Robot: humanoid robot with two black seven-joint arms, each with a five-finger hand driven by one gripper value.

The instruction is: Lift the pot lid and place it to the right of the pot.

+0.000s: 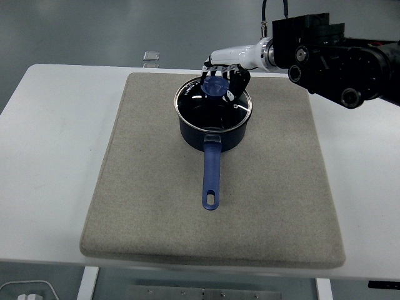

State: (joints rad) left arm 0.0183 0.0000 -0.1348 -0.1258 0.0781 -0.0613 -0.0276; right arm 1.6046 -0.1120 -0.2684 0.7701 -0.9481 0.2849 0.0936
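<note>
The right arm (337, 62) reaches in over the far right corner of the beige mat (212, 181), and its right hand (224, 74) hangs over the pot's far side with fingers curled around the blue knob (217, 85) of the glass lid (214, 103), gripping it. The lid sits on the dark blue pot (212, 125), which stands on the far middle of the mat with its long blue handle (211, 175) pointing straight toward the mat's near edge. The mat lies on a white table (50, 156), with grey floor beyond the mat's far side.

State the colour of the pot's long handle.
Blue; the handle shows plainly in the head view, pointing toward the table's near edge.
</note>
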